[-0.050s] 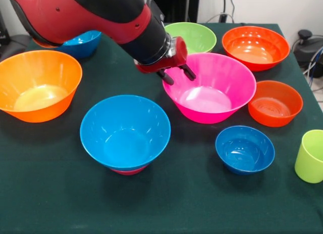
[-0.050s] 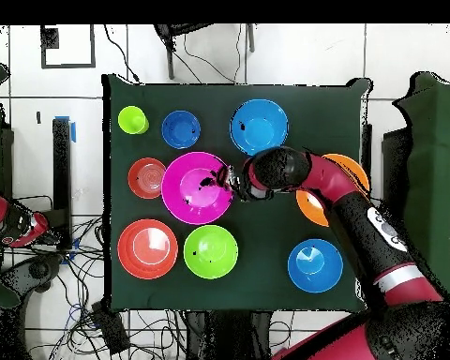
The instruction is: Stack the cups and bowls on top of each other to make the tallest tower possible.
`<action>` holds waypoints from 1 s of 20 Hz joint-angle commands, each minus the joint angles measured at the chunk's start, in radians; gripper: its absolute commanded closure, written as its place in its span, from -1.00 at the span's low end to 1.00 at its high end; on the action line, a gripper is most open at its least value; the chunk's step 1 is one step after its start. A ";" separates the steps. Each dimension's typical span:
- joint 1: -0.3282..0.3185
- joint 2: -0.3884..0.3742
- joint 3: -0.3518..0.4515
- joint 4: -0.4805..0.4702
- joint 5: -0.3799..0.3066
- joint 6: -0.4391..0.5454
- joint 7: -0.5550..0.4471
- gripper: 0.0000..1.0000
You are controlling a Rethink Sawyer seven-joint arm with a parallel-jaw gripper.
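Hanging just inside the left rim of the big pink bowl (image 1: 211,87), the gripper (image 1: 177,75) has its two dark fingers spread apart and holds nothing. The pink bowl sits right under it and a bit to the side, mouth up, in the middle of the table (image 1: 50,193). The blue bowl (image 1: 125,131) rests on a small red one just beside it. The green cup (image 1: 310,156) stands far off at the edge.
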 commanded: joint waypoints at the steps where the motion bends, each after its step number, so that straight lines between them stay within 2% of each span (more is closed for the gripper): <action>1: 0.023 -0.014 -0.041 -0.058 -0.002 0.031 -0.095 -1.00; 7: 0.043 -0.022 -0.064 -0.076 -0.014 0.054 -0.089 -1.00; 13: 0.082 -0.044 -0.123 -0.114 -0.073 0.097 -0.102 -1.00; 20: 0.096 -0.062 -0.150 -0.119 -0.099 0.105 -0.124 -1.00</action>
